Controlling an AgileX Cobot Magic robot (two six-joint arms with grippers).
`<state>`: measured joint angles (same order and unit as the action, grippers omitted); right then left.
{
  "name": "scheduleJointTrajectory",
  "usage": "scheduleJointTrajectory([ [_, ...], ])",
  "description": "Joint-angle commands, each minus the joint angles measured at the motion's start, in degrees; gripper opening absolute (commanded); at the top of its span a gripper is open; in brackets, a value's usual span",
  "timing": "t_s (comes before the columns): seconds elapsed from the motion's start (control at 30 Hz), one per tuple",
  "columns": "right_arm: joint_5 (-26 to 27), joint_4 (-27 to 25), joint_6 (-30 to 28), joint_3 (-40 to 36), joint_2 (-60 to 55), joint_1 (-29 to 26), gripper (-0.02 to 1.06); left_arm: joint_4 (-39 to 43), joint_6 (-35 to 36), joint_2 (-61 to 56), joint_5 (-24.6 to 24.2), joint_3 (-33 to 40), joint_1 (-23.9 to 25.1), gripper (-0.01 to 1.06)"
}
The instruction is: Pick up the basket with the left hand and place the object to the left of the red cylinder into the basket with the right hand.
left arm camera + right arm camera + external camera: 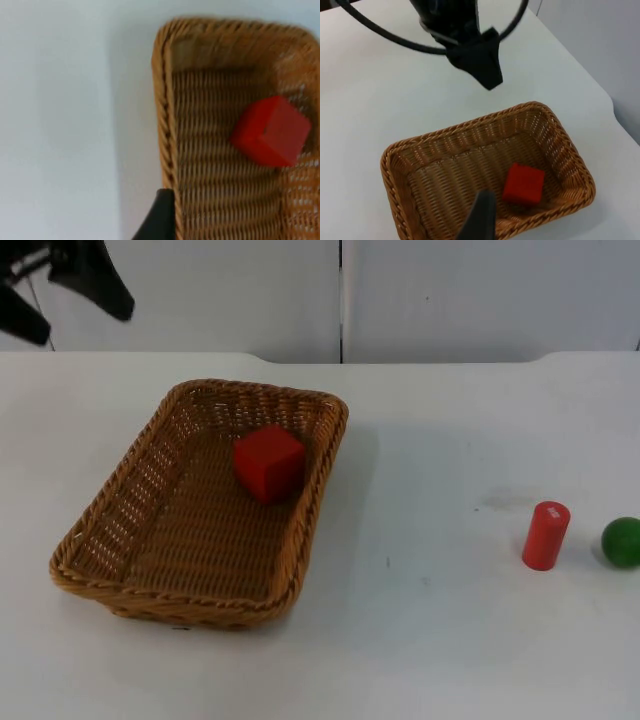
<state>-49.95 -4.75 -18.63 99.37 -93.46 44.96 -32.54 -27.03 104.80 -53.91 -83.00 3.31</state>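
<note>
The wicker basket (82, 558) rests on the white table, left of centre, with a red cube (268, 462) lying in its far right part. Off to the right stands the red cylinder (546, 535), and a green ball (621, 541) sits just right of it. My left gripper (82, 325) hangs open high over the basket's left side. The left wrist view looks down on the basket's rim (162, 115) and the cube (270, 131). My right gripper's fingertip (480, 215) shows in front of the basket (395, 150), the cube (522, 184) and the left gripper (487, 75).
White table top (440, 640) stretches between the basket and the cylinder. The grey partition wall (450, 290) closes off the back.
</note>
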Motion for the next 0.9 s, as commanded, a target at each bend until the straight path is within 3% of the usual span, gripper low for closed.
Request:
scheduleJointTrajectory([
  [0.0,0.11,0.12,-0.21,0.05,0.33,0.34,0.77,0.81,0.5,-4.79,0.51,-0.31,0.13,0.83],
  [0.87,-0.11,0.12,0.2,0.05,0.33,0.34,0.77,0.39,0.97,-17.77,-0.65,-0.12,0.13,0.83],
])
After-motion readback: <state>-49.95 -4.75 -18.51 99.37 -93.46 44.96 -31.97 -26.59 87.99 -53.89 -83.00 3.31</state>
